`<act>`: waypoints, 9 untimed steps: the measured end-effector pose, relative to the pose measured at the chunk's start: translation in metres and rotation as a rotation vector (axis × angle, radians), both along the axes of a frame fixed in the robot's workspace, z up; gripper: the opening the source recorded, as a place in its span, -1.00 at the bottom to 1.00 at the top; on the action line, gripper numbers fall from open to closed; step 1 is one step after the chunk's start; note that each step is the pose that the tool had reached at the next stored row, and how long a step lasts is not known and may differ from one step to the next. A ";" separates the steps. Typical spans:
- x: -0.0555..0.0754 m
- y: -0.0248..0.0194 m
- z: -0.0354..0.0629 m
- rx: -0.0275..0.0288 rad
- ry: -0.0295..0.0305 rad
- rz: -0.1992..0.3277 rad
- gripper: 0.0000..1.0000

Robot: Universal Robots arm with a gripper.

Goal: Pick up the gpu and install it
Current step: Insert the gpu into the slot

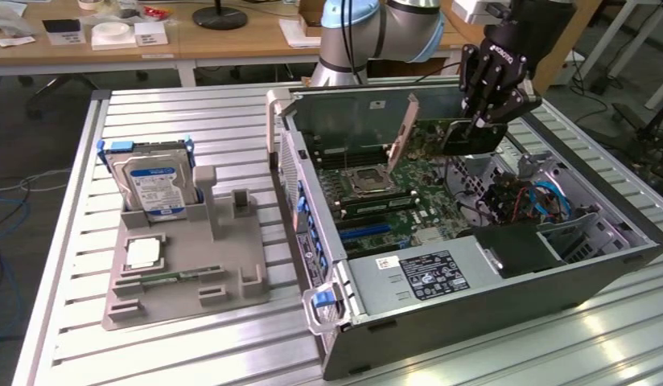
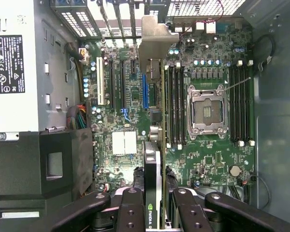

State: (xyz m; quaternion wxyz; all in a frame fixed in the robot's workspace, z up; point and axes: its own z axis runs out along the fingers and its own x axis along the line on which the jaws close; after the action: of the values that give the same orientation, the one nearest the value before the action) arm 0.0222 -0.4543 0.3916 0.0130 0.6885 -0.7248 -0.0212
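Hovering in the open case (image 1: pixel 589 265), above the motherboard (image 2: pixel 130 96), gripping the gpu (image 1: pixel 447 135) edge-down between the gripper (image 1: pixel 491 121) fingers. Possibly risking a crooked descent: clipping the memory slots (image 2: pixel 173 104) just beside, or seating askew. Hiding the card's contact edge underneath; hard judging alignment with anything below.

- The gpu (image 1: pixel 444 138) is hanging on edge: green board, black cooler on one face, pale metal bracket at its far end.
- It's hovering above the motherboard (image 2: pixel 130 96).
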 end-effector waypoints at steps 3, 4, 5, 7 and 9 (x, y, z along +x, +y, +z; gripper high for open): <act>0.000 0.0000 -0.0001 0.0001 0.0000 0.000 -0.45; 0.000 0.0000 -0.0001 0.0001 0.0000 0.000 -0.45; 0.000 0.0000 -0.0001 0.0001 0.0000 0.000 -0.45; 0.000 0.0000 -0.0001 0.0001 0.0000 0.000 -0.45; -0.001 0.0000 -0.0002 0.0002 0.0000 0.000 -0.45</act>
State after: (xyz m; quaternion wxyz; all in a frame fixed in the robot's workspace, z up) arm 0.0215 -0.4543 0.3914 0.0130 0.6884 -0.7249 -0.0213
